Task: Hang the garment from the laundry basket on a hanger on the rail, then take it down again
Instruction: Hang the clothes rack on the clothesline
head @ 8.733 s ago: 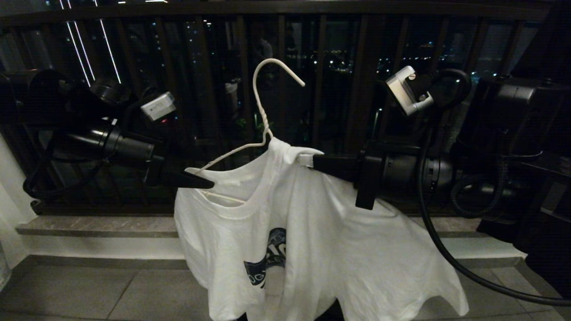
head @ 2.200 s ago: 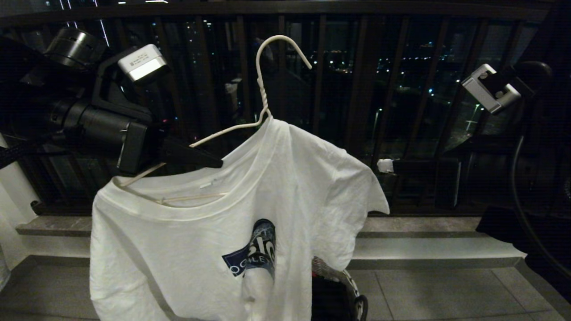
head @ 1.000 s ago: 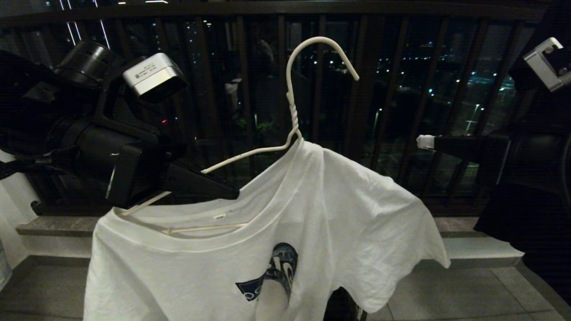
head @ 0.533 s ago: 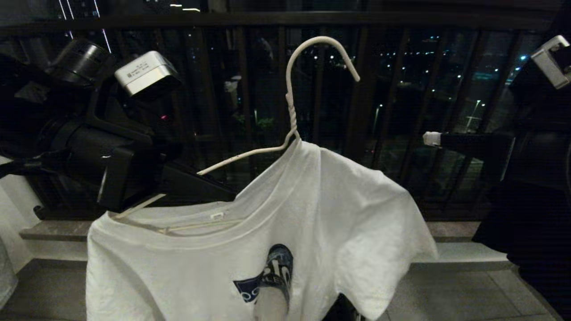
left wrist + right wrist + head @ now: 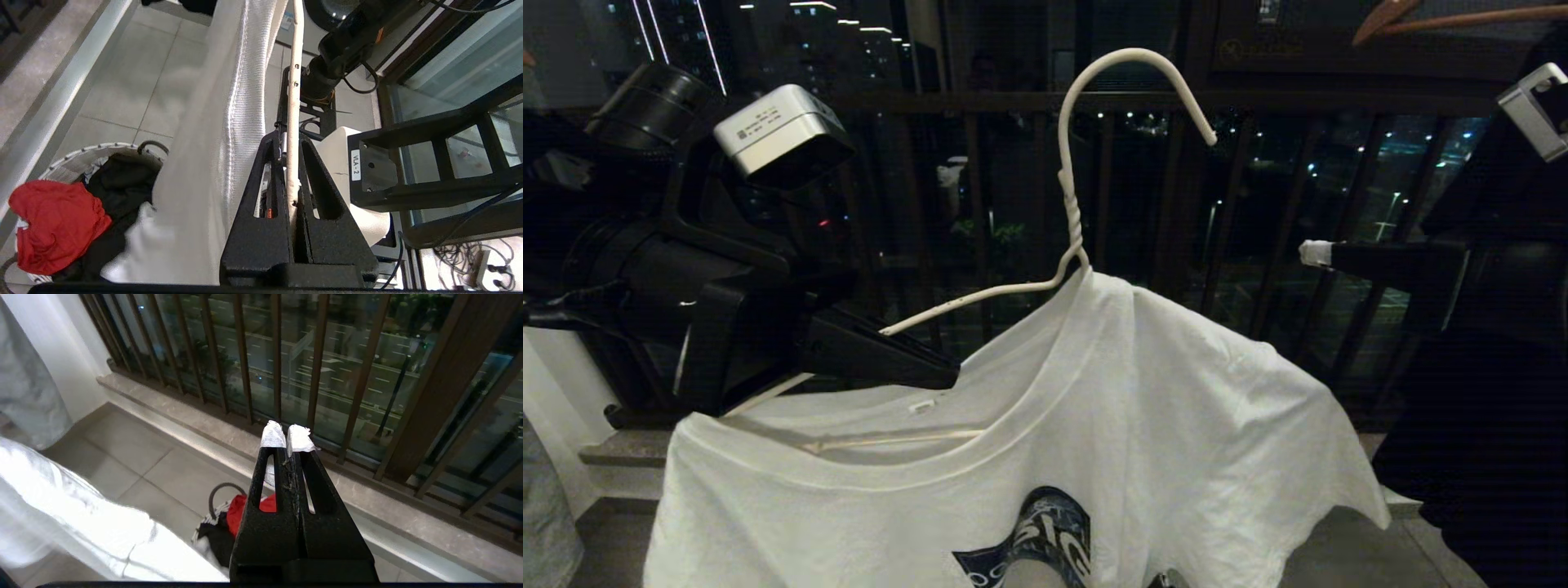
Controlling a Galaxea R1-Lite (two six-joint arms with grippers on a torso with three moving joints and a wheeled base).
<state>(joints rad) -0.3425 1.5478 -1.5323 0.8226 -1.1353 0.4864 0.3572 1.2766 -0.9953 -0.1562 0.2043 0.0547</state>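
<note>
The left gripper (image 5: 931, 371) reached in level from the left of the head view, its black fingers (image 5: 261, 228) pinched tight on the left shoulder wire of the white wire hanger (image 5: 1068, 192), which stood upright with its hook in free air before the dark balcony railing (image 5: 1176, 180). In the left wrist view the wire ran straight between the two fingers, with the ribbed hem of the cloth just beside them.

The white T-shirt (image 5: 1143, 408) hung on that hanger, its collar draped low under the bare left wire and its right shoulder covering the other wire. The right gripper (image 5: 1313, 253) was held out level at the right, well apart from the shirt, its white-taped fingertips (image 5: 273, 437) pressed together on nothing.

The shirt's lower half and the lowest part of its dark blue logo (image 5: 1037, 543) were cut off by the bottom edge of the head view. The laundry basket (image 5: 81, 153) sat on the tiled floor (image 5: 122, 81) below, showing only in the wrist views; its rim was partly covered by the hanging shirt, and a red cloth (image 5: 53, 224) and a black garment (image 5: 118, 183) lay in it. A brown wooden hanger (image 5: 1421, 16) was clipped by the top right corner of the head view.
</note>
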